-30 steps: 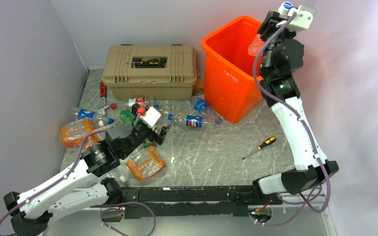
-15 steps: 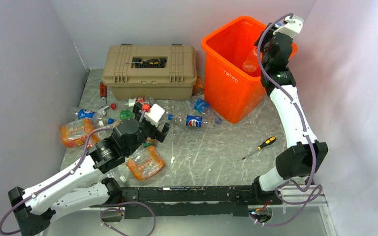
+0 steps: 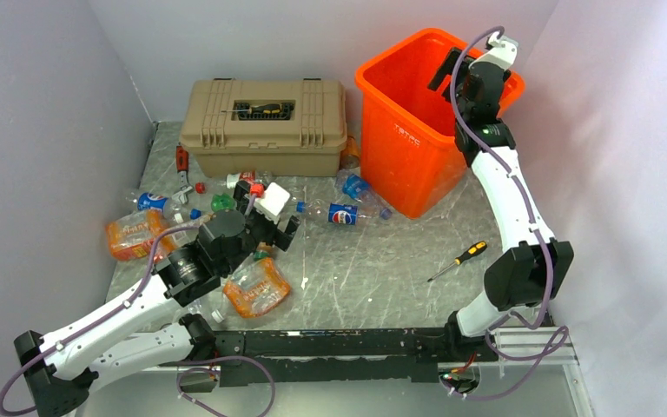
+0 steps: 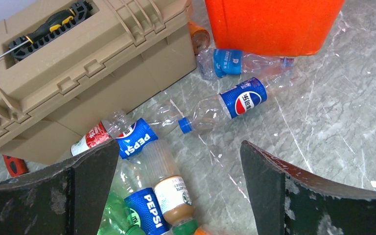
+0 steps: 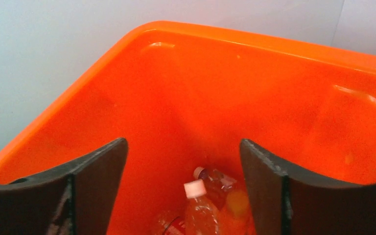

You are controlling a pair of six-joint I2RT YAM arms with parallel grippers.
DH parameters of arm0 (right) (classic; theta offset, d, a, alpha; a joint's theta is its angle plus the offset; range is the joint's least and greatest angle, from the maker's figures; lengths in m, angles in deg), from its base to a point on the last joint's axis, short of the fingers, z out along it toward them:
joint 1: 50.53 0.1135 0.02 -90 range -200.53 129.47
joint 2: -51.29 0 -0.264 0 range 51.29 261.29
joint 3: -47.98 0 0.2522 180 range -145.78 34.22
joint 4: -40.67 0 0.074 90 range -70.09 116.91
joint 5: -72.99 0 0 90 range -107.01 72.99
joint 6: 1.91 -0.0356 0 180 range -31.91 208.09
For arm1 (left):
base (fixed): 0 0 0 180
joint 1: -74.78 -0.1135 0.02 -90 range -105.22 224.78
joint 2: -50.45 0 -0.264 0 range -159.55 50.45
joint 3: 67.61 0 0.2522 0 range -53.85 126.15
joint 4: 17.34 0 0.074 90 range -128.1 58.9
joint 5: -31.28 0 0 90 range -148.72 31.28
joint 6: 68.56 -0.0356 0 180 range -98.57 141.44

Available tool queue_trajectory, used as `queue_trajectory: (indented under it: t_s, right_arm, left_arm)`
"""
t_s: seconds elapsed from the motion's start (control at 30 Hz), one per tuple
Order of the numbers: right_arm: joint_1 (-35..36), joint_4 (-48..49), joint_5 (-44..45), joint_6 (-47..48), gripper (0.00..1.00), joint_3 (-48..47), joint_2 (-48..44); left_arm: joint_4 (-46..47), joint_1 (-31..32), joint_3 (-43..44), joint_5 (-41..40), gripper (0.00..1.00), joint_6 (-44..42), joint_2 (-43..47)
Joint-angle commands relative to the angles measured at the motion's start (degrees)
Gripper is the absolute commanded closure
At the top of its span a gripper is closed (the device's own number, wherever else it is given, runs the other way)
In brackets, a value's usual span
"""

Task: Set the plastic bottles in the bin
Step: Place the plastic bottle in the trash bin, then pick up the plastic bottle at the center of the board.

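Bottles in bin beneath right pincer

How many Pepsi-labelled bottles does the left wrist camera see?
3: a Pepsi bottle lying near the bin, another by the toolbox, a third at the bottom edge. More may be hidden.

One orange bin stands at one o'clock on the bench, and one tan toolbox at eleven. There are two screwdrivers: a yellow-handled screwdriver at four o'clock and a second screwdriver in the toolbox lid. Two large orange-wrapped bottles lie at nine and eight. At least seven smaller bottles are scattered from ten o'clock to the centre: three Pepsi, and one each pale-blue, red-and-white, brown-labelled and green. At least two binned bottles lie inside the bin.
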Motion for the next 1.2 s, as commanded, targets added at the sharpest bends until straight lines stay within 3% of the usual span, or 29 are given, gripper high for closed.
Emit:
queue_trajectory:
  t_s: [0.0, 0.07, 0.27, 0.5, 0.73, 0.83, 0.87, 1.03, 1.17]
  right_arm:
    - [-0.06, -0.30, -1.61, -0.49, 0.05, -4.13, -2.20]
    - [-0.06, -0.81, -2.03, -0.78, 0.00, -5.15, -3.07]
    - [2.80, 4.78, -4.97, -1.71, 0.00, -4.01, -10.53]
    - [19.12, 8.50, -8.10, 6.09, 0.01, -3.38, -20.14]
    - [35.73, 5.97, -13.68, 8.37, 0.02, 8.61, -28.81]
    - [44.42, 1.19, -9.44, 10.38, 0.02, 14.28, -30.26]
    - [48.22, 0.71, -4.35, 9.78, 0.02, 21.50, -33.09]
    - [52.03, 2.55, -1.06, 3.44, 0.01, 37.22, -38.57]
    - [53.15, 0.13, 0.25, -3.33, 0.01, 43.84, -36.94]
  left_arm:
    - [1.92, -0.20, 0.86, -0.77, 0.01, 0.57, 0.05]
    - [1.82, -0.24, 0.95, -0.81, 0.01, 0.68, -0.23]
    - [2.00, -0.33, 0.80, -0.91, 0.01, 0.77, -0.54]
    - [1.65, -0.53, 1.13, -1.00, 0.00, 1.10, -1.21]
    - [1.78, -0.56, 0.94, -2.02, 0.00, 1.28, -0.42]
    - [1.89, -0.60, 0.81, -3.23, 0.00, 1.34, 0.26]
    - [2.25, -0.60, 0.57, -4.21, 0.00, 1.17, 0.97]
    - [2.98, -0.60, 0.17, -6.38, 0.00, 0.87, 2.18]
    - [2.80, -0.67, 0.38, -7.09, 0.01, 0.90, 1.90]
